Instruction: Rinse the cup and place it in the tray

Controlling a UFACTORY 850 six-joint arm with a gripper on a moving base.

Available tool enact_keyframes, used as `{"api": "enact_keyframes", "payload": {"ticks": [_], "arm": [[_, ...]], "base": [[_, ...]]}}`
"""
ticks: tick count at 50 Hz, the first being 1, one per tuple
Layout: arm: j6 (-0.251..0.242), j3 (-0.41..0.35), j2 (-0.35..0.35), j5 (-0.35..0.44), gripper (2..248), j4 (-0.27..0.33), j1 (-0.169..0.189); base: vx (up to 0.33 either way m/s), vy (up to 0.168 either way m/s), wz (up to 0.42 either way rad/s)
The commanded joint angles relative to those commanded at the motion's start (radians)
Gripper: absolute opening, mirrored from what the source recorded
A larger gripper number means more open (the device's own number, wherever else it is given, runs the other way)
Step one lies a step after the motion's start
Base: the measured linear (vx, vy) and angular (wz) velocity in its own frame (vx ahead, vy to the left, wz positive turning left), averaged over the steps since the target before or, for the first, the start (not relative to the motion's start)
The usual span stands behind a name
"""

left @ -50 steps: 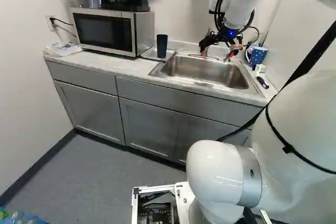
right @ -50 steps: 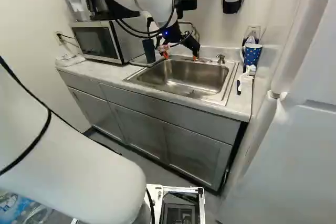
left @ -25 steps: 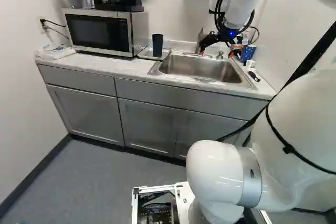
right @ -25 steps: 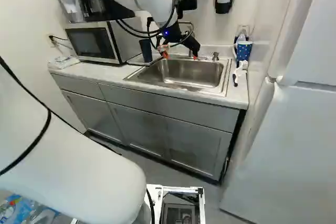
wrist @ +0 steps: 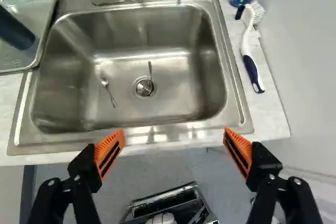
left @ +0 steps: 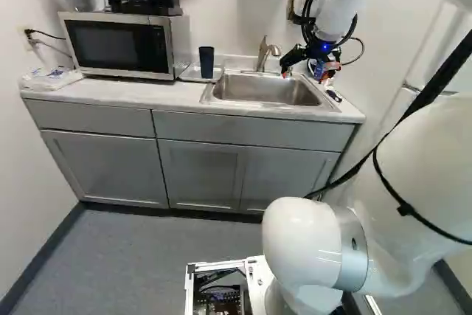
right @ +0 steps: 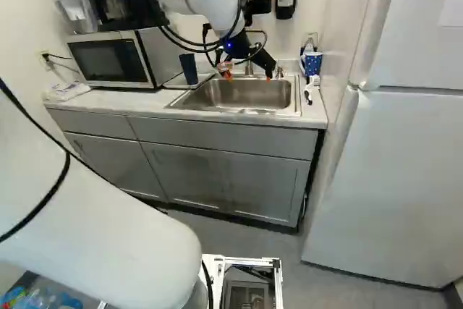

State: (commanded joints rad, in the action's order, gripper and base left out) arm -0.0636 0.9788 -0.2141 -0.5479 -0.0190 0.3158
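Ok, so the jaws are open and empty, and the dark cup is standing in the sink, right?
Not quite: the dark cup is standing in the tray beside the sink, as the left base view and wrist view show. The jaws are open and empty.

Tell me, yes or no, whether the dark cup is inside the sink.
No, the dark cup is on the tray beside the sink.
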Motion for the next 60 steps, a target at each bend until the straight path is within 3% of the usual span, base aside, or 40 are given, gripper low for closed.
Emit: {"api": "enact_keyframes", "payload": {"ticks": [30, 60], "arm": [[0.0, 0.0, 0.0, 0.0, 247, 0.0, 0.0], [0.0, 0.0, 0.0, 0.0, 247, 0.0, 0.0]], "base": [[-0.075, 0.054, -0.269], [-0.005, 0.001, -0.019]]}}
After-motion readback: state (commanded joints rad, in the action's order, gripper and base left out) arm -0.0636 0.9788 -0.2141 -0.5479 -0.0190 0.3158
